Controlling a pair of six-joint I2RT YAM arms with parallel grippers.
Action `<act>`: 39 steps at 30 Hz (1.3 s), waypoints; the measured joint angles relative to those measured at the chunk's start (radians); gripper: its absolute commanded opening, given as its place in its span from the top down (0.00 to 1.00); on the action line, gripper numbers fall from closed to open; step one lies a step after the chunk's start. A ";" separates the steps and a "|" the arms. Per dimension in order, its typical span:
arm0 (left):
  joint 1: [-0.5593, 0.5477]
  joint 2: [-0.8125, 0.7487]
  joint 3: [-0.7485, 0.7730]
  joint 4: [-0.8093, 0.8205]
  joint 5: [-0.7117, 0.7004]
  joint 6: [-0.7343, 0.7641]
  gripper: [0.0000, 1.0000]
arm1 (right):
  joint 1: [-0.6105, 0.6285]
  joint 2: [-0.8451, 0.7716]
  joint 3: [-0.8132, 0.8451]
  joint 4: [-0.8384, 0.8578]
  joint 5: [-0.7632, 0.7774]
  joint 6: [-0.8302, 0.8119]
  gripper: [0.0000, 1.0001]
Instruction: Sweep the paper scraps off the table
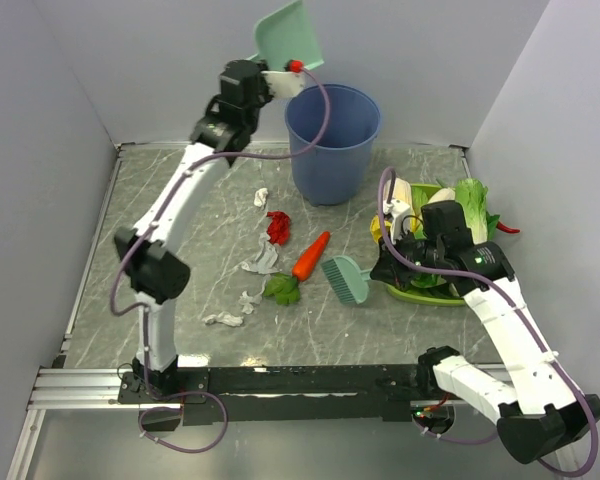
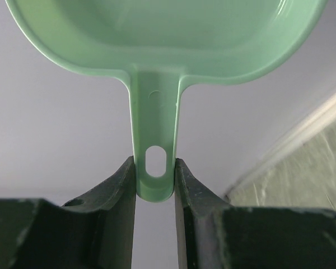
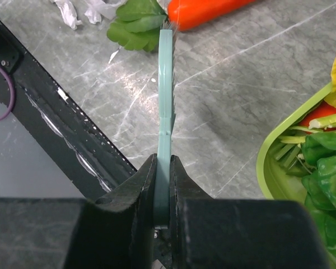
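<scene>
Several paper scraps lie on the left middle of the table (image 1: 400, 330): a white one (image 1: 261, 197), a red one (image 1: 278, 227), and greyish-white ones (image 1: 261, 262) (image 1: 223, 320). My left gripper (image 1: 280, 79) (image 2: 155, 168) is raised high at the back, shut on the handle of the light green dustpan (image 1: 290, 35) (image 2: 157, 129), just left of and above the blue bucket (image 1: 332, 140). My right gripper (image 1: 388, 268) (image 3: 163, 159) is shut on the teal brush (image 1: 346, 278) (image 3: 165, 84), whose head is held above the table near the carrot (image 1: 310, 256) (image 3: 207, 11). White scraps (image 3: 73, 11) show beyond the brush tip.
The carrot's green leaves (image 1: 282, 289) (image 3: 134, 22) lie among the scraps. A green tray of vegetables (image 1: 430, 296) (image 3: 274, 162) sits right beside my right gripper. Grey walls enclose the table; a black rail (image 3: 56, 106) runs along the near edge.
</scene>
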 measured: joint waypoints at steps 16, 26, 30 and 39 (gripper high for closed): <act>0.327 -0.640 -0.622 -0.803 0.305 -0.475 0.99 | 0.073 0.230 0.266 0.010 0.007 -0.020 1.00; 0.556 -0.859 -1.067 -1.012 0.284 -0.322 0.99 | 0.247 0.418 0.431 0.043 0.019 -0.050 1.00; 0.688 -0.894 -1.166 -1.057 0.241 -0.266 0.99 | 0.270 0.527 0.524 0.051 -0.023 -0.039 1.00; 0.894 -0.862 -1.175 -1.046 0.241 -0.216 0.99 | 0.382 0.774 0.701 0.109 -0.182 -0.007 1.00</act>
